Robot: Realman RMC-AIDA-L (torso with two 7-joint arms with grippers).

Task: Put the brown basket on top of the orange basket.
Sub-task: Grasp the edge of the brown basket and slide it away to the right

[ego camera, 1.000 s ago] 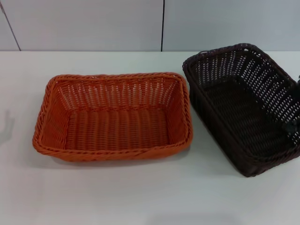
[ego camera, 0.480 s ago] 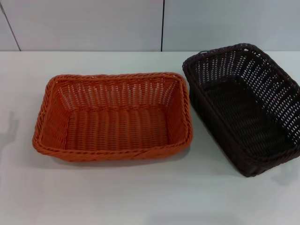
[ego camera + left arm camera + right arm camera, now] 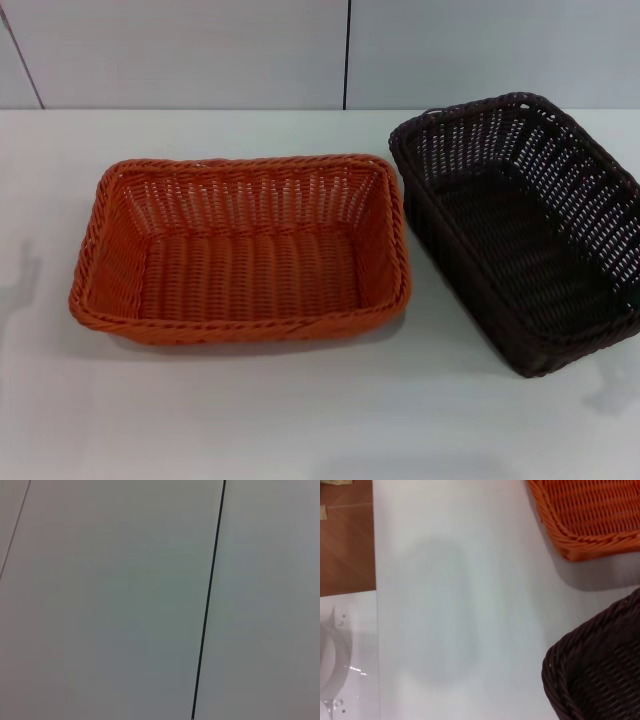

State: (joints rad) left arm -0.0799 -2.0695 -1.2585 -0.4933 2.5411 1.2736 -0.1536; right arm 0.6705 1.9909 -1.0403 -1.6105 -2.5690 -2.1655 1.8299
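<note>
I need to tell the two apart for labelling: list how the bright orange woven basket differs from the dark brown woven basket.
The bright orange woven basket sits square to the table's front edge; the dark brown woven basket is turned at an angle. The orange one lies left of centre, the brown one to the right. Both are rectangular, empty, upright, with braided rims.

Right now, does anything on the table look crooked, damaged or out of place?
The brown basket sits turned at an angle to the table edge, while the orange basket beside it lies square. They stand side by side, not stacked. Both look empty and undamaged, and nothing is spilled.
</note>
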